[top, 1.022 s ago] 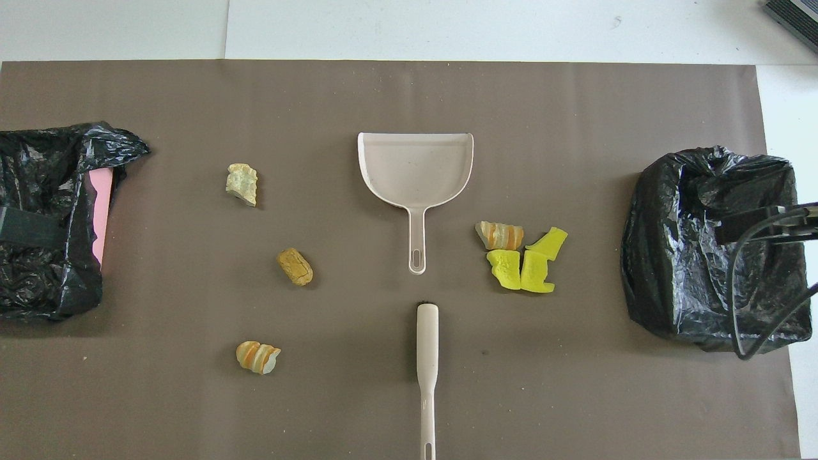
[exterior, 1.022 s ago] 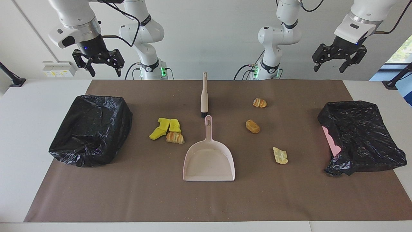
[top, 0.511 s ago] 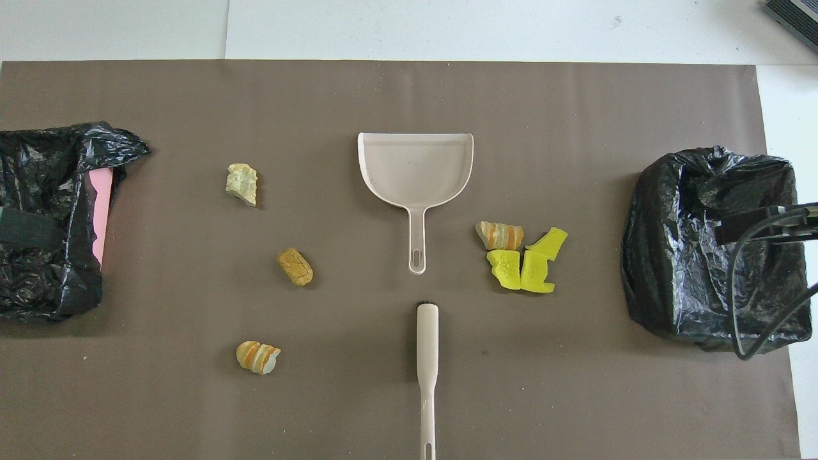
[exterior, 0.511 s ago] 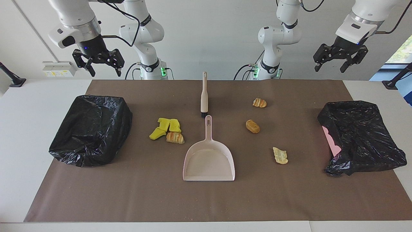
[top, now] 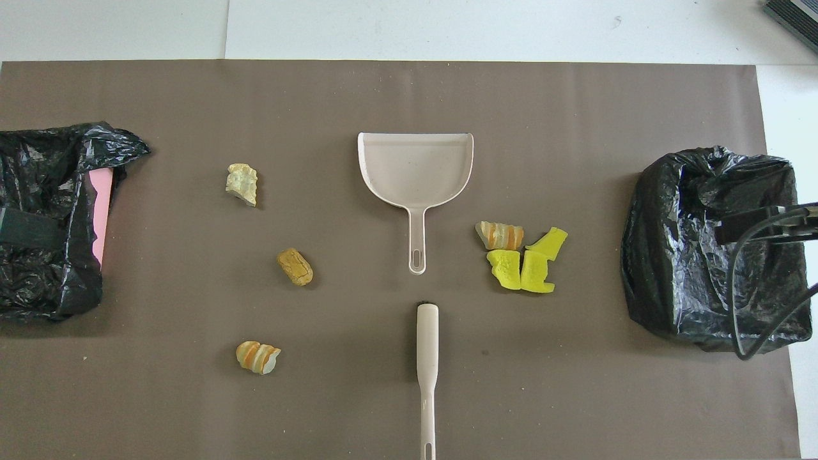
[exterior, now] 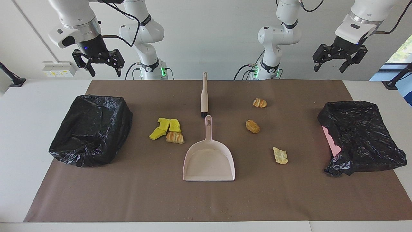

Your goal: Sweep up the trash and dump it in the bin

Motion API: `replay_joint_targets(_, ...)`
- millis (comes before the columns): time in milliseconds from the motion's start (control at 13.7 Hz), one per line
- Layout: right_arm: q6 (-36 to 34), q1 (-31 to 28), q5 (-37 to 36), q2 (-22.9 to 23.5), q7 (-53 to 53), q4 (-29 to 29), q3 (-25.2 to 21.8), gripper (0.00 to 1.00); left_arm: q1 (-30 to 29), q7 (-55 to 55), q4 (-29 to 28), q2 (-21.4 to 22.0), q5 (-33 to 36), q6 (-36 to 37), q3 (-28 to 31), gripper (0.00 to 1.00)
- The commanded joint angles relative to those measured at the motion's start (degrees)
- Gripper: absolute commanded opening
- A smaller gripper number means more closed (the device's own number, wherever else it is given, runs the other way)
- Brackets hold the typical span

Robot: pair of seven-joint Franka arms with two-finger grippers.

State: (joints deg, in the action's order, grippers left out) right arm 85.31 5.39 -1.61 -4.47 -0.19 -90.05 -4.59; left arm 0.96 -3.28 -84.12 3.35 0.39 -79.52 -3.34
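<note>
Still hovering high with left end effector (exterior: 331,66) and right end effector (exterior: 105,71) both spread and empty, barely drifting, leaving brush (exterior: 204,96), dustpan (exterior: 209,161) and trash (exterior: 167,129) untouched, sweeping not yet beginning.

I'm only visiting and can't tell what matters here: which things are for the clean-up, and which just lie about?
For the job:
- four golden-brown bread scraps
- three bright yellow spongy chunks
- pale pink plastic dustpan
- cream long-handled brush
- two black-bagged bins

Just there:
- brown table mat
</note>
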Motion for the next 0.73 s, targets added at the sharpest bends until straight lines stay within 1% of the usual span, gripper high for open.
replay_joint_targets(0, -0.50, -0.73, 0.29, -0.80, -1.66, -0.39, 0.20, 1.00, -0.08, 0.73, -0.95, 0.96, -0.13, 0.60, -0.18, 1.00)
replay_joint_targets(657, -0.50, -0.73, 0.29, -0.71, -1.66, -0.39, 0.20, 1.00, 0.27, 1.25, -1.04, 0.96, -0.21, 0.25, -0.62, 1.00)
